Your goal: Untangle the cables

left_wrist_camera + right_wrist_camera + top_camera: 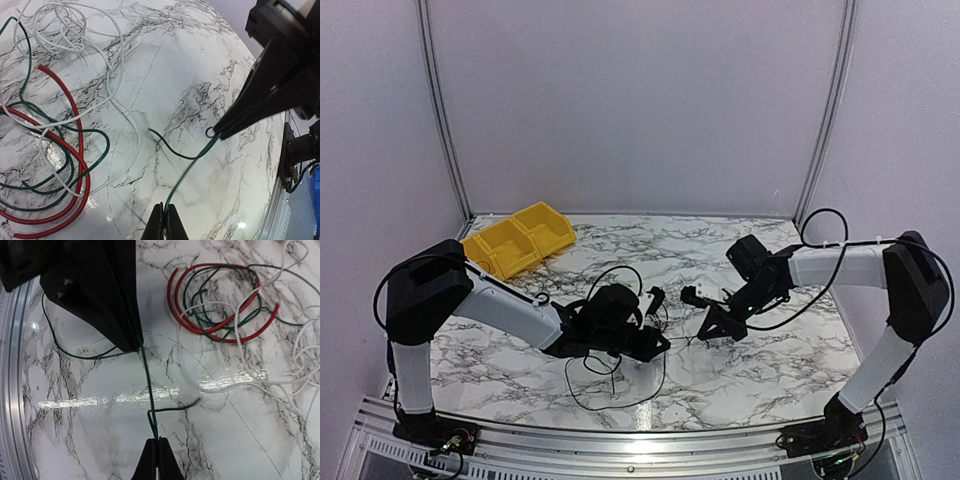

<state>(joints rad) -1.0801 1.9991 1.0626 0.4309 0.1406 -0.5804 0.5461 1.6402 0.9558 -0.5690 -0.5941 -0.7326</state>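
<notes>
Marbled worktop [770, 385] inside white walls; yellow bin [518, 240] at its far left corner; red, green and white cables [87, 182] lie in loose loops near the left end effector [163, 212], pinched tight on the green wire [191, 169]; right end effector [157, 442] likewise clamps that wire, stretched between both.

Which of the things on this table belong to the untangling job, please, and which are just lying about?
Part of the job:
green cable
red cable
white cable
left gripper and right gripper, both shut on the green cable

Just lying about:
yellow bin
</notes>
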